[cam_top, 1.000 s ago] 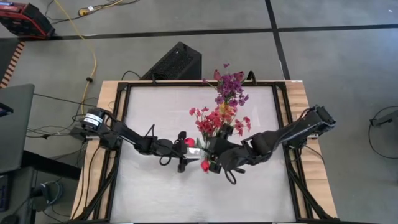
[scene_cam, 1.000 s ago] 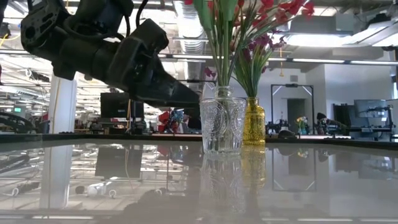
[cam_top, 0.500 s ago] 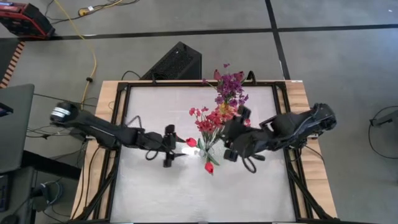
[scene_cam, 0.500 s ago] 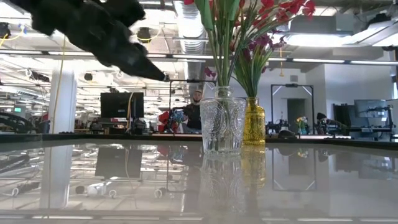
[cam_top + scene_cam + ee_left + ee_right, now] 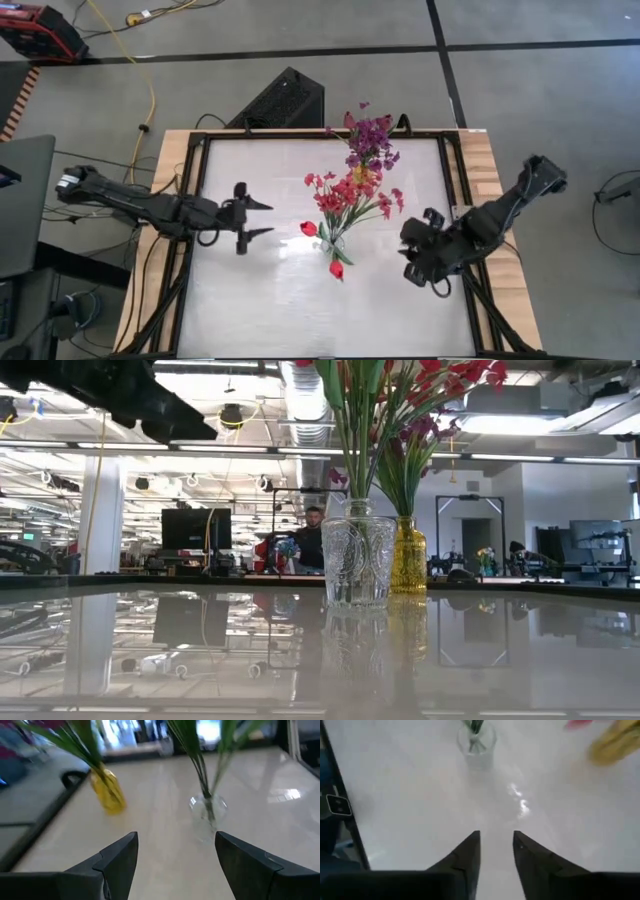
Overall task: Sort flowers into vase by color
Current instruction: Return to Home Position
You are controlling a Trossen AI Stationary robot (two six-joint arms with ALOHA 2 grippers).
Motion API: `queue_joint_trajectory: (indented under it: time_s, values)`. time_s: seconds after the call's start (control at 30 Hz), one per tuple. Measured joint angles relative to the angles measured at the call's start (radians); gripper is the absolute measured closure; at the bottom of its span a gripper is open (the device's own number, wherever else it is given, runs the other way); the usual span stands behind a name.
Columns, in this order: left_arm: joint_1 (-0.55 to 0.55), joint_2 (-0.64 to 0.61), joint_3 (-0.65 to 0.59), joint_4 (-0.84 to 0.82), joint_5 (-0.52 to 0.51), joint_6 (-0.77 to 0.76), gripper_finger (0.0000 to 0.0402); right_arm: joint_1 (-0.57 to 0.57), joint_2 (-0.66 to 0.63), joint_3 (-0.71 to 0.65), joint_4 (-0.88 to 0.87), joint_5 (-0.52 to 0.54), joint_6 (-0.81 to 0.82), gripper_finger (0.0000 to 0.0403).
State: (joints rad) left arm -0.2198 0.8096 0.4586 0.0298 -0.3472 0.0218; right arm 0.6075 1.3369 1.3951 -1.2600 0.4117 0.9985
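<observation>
Both arms had drawn back from centre, left gripper (image 5: pixel 176 836) spread wide, right gripper (image 5: pixel 496 836) narrowly parted, both empty; red artificial flowers (image 5: pixel 345 195) stood in clear patterned glass vase (image 5: pixel 357 565), purple artificial flowers (image 5: pixel 368 135) in amber glass vase (image 5: pixel 408 558), so sorting judged complete.

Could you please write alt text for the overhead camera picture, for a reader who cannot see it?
A white table holds a bunch of red flowers at its middle, with a purple bunch nearer the picture's top edge. The left claw, open and empty, and the right claw, also empty, sit apart from the flowers on either side.
</observation>
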Motion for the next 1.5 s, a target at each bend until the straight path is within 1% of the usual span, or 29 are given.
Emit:
queue_joint_trajectory:
  time_s: [0.07, 0.17, 0.23, 0.3, 0.37, 0.47, 0.53, 0.6, 0.73, 0.8, 0.9, 1.03, 1.17, 1.23, 1.3, 1.37, 1.5]
  values:
    - [0.001, -0.055, -0.042, 0.044, -0.041, 0.024, 0.0148, 0.009, -0.072, -0.166, 0.166, 0.005, -0.024, 0.0287]
    - [0.004, -0.128, -0.088, 0.117, -0.106, 0.057, 0.0148, -0.022, -0.188, -0.395, 0.418, 0.001, -0.103, 0.0331]
    - [0.018, -0.165, -0.095, 0.128, -0.103, 0.070, 0.0148, -0.056, -0.277, -0.532, 0.573, 0.001, -0.160, 0.0360]
    - [0.034, -0.191, -0.095, 0.126, -0.070, 0.052, 0.0148, -0.091, -0.358, -0.664, 0.720, -0.006, -0.223, 0.0384]
    - [0.047, -0.205, -0.095, 0.122, -0.034, 0.021, 0.0148, -0.123, -0.429, -0.787, 0.878, -0.010, -0.295, 0.0387]
    - [0.055, -0.209, -0.095, 0.108, -0.016, -0.015, 0.0148, -0.161, -0.514, -0.946, 1.119, -0.011, -0.400, 0.0376]
    - [0.057, -0.208, -0.108, 0.116, -0.015, -0.036, 0.0148, -0.186, -0.545, -1.038, 1.224, -0.020, -0.446, 0.0370]
    - [0.057, -0.208, -0.147, 0.173, 0.002, -0.048, 0.0148, -0.211, -0.566, -1.113, 1.297, -0.033, -0.481, 0.0371]
    - [0.057, -0.208, -0.280, 0.418, 0.013, -0.078, 0.0148, -0.288, -0.607, -1.202, 1.372, -0.070, -0.555, 0.0383]
    - [0.059, -0.217, -0.324, 0.497, 0.006, -0.087, 0.0148, -0.343, -0.631, -1.233, 1.412, -0.115, -0.590, 0.0384]
    - [0.059, -0.270, -0.343, 0.469, 0.002, -0.107, 0.0148, -0.421, -0.676, -1.258, 1.469, -0.200, -0.645, 0.0382]
    - [0.059, -0.356, -0.370, 0.406, 0.002, -0.109, 0.0148, -0.517, -0.730, -1.301, 1.481, -0.289, -0.730, 0.0380]
    - [0.068, -0.428, -0.414, 0.423, -0.004, -0.063, 0.0150, -0.620, -0.778, -1.357, 1.495, -0.326, -0.761, 0.0380]
    - [0.083, -0.453, -0.435, 0.458, -0.002, -0.050, 0.0158, -0.674, -0.797, -1.385, 1.510, -0.375, -0.762, 0.0380]
    - [0.094, -0.474, -0.448, 0.472, 0.021, -0.040, 0.0173, -0.720, -0.812, -1.387, 1.514, -0.414, -0.763, 0.0380]
    - [0.098, -0.488, -0.448, 0.445, 0.034, -0.038, 0.0195, -0.753, -0.821, -1.387, 1.516, -0.427, -0.765, 0.0380]
    - [0.098, -0.497, -0.448, 0.398, 0.048, -0.043, 0.0251, -0.800, -0.822, -1.387, 1.529, -0.455, -0.798, 0.0377]
